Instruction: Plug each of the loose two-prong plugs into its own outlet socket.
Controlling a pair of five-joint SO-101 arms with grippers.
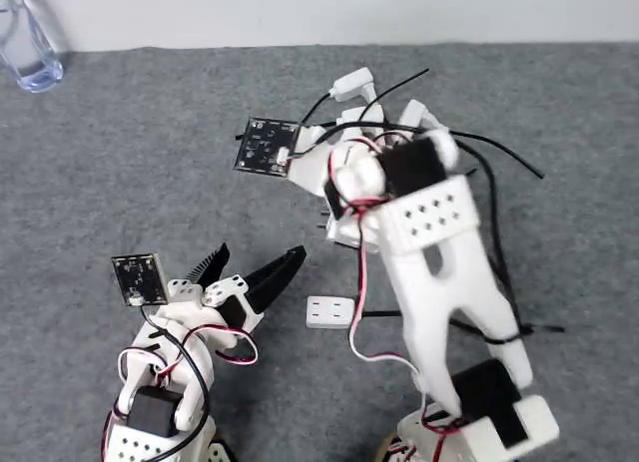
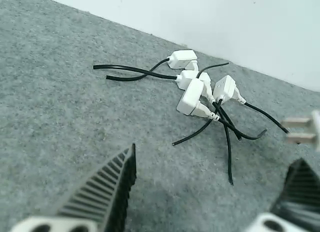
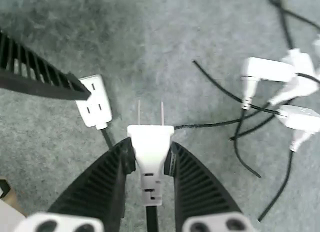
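Grey fibrous worktop (image 1: 120, 163) carrying two arms. The right arm (image 1: 449, 272) extends from the near right edge toward the far centre. Its gripper (image 3: 150, 143) is clamped on a white two-prong plug (image 3: 150, 134), whose bare prongs point away from the gripper. The left arm (image 1: 170, 362) sits near left, its gripper (image 1: 262, 252) spread wide and holding nothing. A cluster of plugs already in outlet sockets, with black cords, lies far, right of centre. A white outlet socket (image 1: 330, 310) lies between the arms, just right of the left gripper.
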